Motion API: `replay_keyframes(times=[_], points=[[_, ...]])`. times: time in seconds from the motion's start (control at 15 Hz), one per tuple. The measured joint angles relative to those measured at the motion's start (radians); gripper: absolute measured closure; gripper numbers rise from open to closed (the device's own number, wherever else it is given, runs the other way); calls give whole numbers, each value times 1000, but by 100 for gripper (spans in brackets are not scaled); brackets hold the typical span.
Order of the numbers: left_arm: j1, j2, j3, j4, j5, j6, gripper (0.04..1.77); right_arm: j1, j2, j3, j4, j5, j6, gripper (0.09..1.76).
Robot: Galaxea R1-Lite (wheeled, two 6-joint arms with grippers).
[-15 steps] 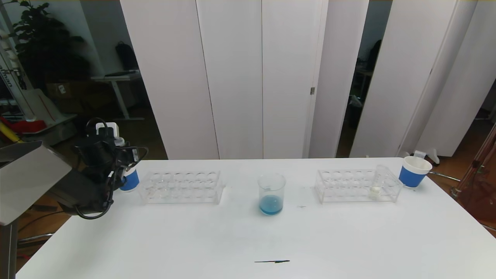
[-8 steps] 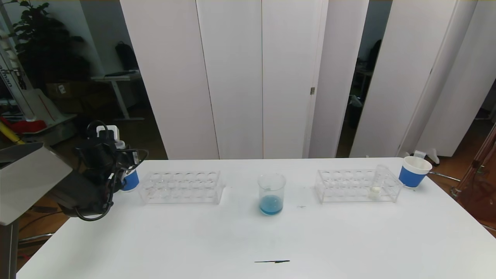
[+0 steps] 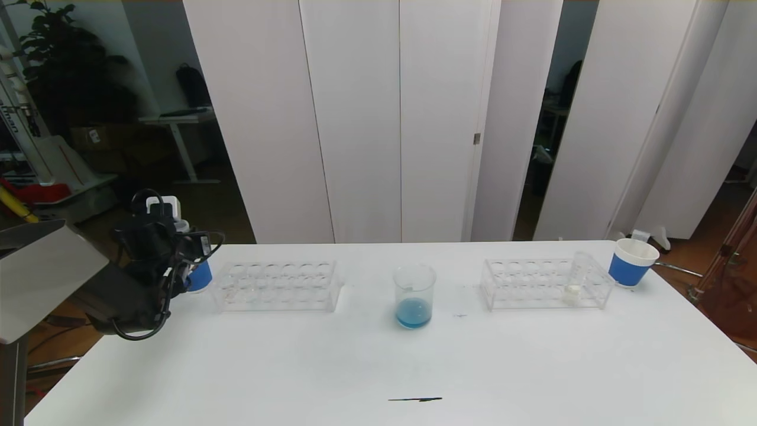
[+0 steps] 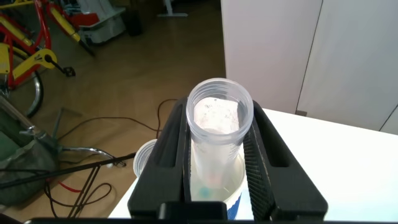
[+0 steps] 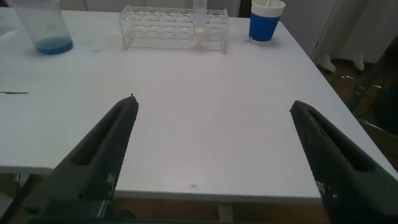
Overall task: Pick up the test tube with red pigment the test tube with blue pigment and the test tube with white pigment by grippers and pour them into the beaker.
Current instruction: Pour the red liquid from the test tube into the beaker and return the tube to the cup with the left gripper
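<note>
Blue liquid is already sitting in the bottom of the clear straight-sided glass beaker point(image 3: 414, 294), which is standing in the middle of the white surface point(image 3: 378, 361). The black left gripper point(image 4: 219, 155) is hanging over the white paper cup with the blue band point(image 3: 200, 276) at the left far corner, and its fingers point(image 4: 261, 155) are clenched on an empty clear plastic tube point(image 4: 219, 127). Compared with a moment ago, this arm is sinking a little lower over the cup, so it is probably discarding the used tube there.

The small clear test tube with the whitish blob at its bottom point(image 3: 575, 281) is standing in the clear plastic rack on the right point(image 3: 544, 284), well apart from the beaker; it seems to be next. The clear plastic rack on the left point(image 3: 277, 285) is looking empty. No tube with red pigment is showing.

The right gripper point(image 5: 214, 140) is waiting low at the near right edge, its fingers released and grasping nothing.

A second blue-banded white cup point(image 3: 633, 261) is standing at the far right corner, and a thin dark mark point(image 3: 415, 399) is lying near the front. White folding panels point(image 3: 355, 118) are closing the room behind.
</note>
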State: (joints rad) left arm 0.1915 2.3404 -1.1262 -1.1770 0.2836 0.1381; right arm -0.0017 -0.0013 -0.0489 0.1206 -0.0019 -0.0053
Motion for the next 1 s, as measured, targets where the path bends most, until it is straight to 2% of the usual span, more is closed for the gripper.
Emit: replay_keyframes(times=[0.13,0.2,0.27,0.33,0.4,0.47,0.8,1.0], points=[[1,0,0,-2,1,8,121,0,0,0,0,0,0,10],[3,1,1,-3,3,9,106,0,0,0,0,0,0,10],[4,1,1,-1,3,9,78,0,0,0,0,0,0,10],[4,1,1,-1,3,9,38,0,0,0,0,0,0,10],[3,0,1,-2,2,9,15,0,0,0,0,0,0,10],[2,0,1,-1,2,10,6,0,0,0,0,0,0,10],[-3,-36,4,12,0,15,6,0,0,0,0,0,0,10],[-21,-135,34,65,0,14,6,0,0,0,0,0,0,10]])
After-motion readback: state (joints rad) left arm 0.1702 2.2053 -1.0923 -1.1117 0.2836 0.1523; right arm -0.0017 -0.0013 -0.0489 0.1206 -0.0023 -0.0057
